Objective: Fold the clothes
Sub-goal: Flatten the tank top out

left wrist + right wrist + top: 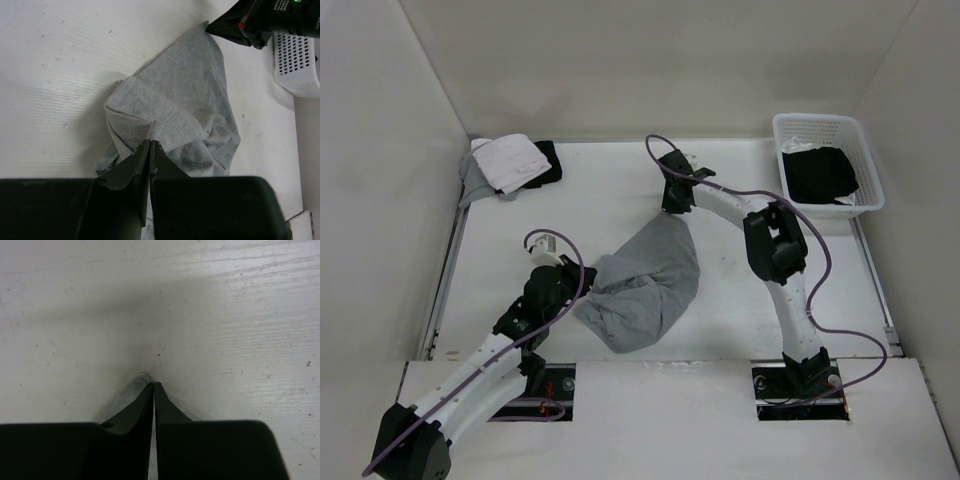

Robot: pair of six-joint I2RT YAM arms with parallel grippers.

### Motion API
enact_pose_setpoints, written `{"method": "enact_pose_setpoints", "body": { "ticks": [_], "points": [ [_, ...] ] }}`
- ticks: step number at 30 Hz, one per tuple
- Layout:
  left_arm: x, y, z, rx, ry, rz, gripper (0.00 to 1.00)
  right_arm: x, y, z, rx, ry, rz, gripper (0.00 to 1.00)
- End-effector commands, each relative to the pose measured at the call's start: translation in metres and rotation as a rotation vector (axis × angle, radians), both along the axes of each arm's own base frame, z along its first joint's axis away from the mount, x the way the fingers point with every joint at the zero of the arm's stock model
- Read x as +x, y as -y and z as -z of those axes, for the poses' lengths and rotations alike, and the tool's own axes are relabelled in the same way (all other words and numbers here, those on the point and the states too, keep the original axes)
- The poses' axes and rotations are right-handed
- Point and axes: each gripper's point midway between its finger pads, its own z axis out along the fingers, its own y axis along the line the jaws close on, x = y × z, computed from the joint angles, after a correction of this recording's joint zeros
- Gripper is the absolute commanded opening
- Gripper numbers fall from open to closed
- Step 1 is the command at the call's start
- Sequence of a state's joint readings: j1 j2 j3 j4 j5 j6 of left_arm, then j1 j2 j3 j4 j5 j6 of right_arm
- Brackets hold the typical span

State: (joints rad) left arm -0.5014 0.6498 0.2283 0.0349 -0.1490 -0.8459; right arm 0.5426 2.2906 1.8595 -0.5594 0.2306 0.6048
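Note:
The clothes, a heather-gray sleeveless top, lie bunched and partly spread in the middle of the white table. My left gripper is at the garment's near-left edge. In the left wrist view this gripper is shut on a raised fold of the clothes. My right gripper is at the garment's far corner. In the right wrist view it is shut low on the table, with a sliver of the gray clothes pinched at its tips. The fabric stretches between the two grippers.
A white basket at the back right holds a black garment. At the back left a folded white cloth lies partly over another black garment. White walls close in the table on three sides.

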Motion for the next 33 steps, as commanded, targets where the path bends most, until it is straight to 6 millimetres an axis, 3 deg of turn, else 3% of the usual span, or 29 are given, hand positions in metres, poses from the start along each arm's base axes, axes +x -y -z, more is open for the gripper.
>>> {"method": "enact_pose_setpoints", "body": {
  "ticks": [1,4,7,11,14,17,18,19,20,21,22,23,26,27,29,31,33],
  "points": [
    [0.005,0.002,-0.009,-0.029,0.042,0.0,0.02,0.003,-0.003,-0.007,0.029,0.003,-0.01,0.05],
    [0.008,0.001,-0.013,-0.024,0.05,-0.003,0.02,0.005,-0.002,-0.016,0.059,0.033,-0.003,0.0],
    [0.015,-0.002,-0.021,-0.025,0.068,-0.021,0.02,0.007,-0.002,-0.049,0.107,0.148,-0.001,0.0],
    [0.042,-0.003,-0.05,-0.059,0.111,-0.073,0.02,-0.002,0.003,-0.124,0.212,0.325,-0.008,0.0],
    [0.078,0.002,-0.083,-0.1,0.158,-0.109,0.02,0.001,0.01,-0.191,0.282,0.453,-0.009,0.0],
    [0.126,0.001,-0.138,-0.145,0.246,-0.159,0.02,0.013,0.021,-0.286,0.344,0.627,-0.03,0.0],
    [0.144,-0.003,-0.161,-0.165,0.282,-0.181,0.02,0.014,0.025,-0.315,0.365,0.677,-0.033,0.0],
    [0.16,-0.009,-0.188,-0.188,0.33,-0.2,0.01,0.012,0.031,-0.361,0.399,0.751,-0.043,0.0],
    [0.172,-0.013,-0.218,-0.215,0.381,-0.213,0.01,0.009,0.035,-0.389,0.416,0.797,-0.051,0.0],
    [0.177,-0.018,-0.24,-0.239,0.42,-0.223,0.01,0.001,0.038,-0.423,0.439,0.855,-0.07,0.0],
    [0.183,-0.029,-0.277,-0.259,0.495,-0.242,0.01,-0.009,0.041,-0.455,0.459,0.91,-0.089,0.0],
    [0.184,-0.031,-0.296,-0.263,0.534,-0.244,0.01,-0.02,0.045,-0.483,0.472,0.963,-0.109,0.0],
    [0.177,-0.048,-0.359,-0.245,0.664,-0.242,0.02,-0.057,0.057,-0.545,0.494,1.09,-0.149,0.0],
    [0.172,-0.054,-0.373,-0.244,0.695,-0.245,0.02,-0.068,0.063,-0.557,0.493,1.119,-0.155,0.0],
    [0.163,-0.063,-0.388,-0.234,0.739,-0.253,0.03,-0.082,0.068,-0.558,0.478,1.127,-0.168,0.0],
    [0.157,-0.066,-0.388,-0.227,0.749,-0.255,0.03,-0.091,0.067,-0.543,0.466,1.107,-0.175,0.0],
    [0.153,-0.067,-0.374,-0.22,0.736,-0.257,0.04,-0.101,0.069,-0.515,0.46,1.073,-0.173,0.0]
  ]
}}
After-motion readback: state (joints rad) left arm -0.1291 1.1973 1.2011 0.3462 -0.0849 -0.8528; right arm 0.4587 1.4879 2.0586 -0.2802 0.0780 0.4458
